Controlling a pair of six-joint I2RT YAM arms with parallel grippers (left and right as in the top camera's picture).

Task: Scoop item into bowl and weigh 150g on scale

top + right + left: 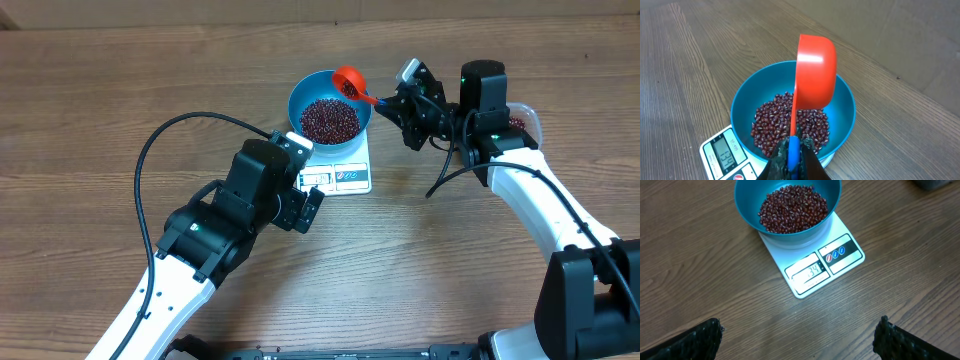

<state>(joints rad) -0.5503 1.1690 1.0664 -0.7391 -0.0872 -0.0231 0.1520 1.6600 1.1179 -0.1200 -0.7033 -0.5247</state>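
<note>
The blue bowl [296, 100] stands on the white scale [350, 178] and holds a pile of dark red beans [329, 120]. My right gripper [392, 100] is shut on the blue handle of an orange scoop [349, 81], whose cup hangs tipped over the bowl's far rim. The right wrist view shows the scoop [816, 70] above the beans [772, 125], and the scale [722, 152] display reads 134. My left gripper [308, 205] is open and empty just in front of the scale. In its wrist view, the fingers [695, 340] stand wide apart over bare wood, with the bowl [747, 210] ahead.
A clear tub [522, 120] with more beans sits at the right, mostly hidden behind my right arm. A black cable [150, 160] loops over the table to the left of my left arm. Both arms reach in from the near edge.
</note>
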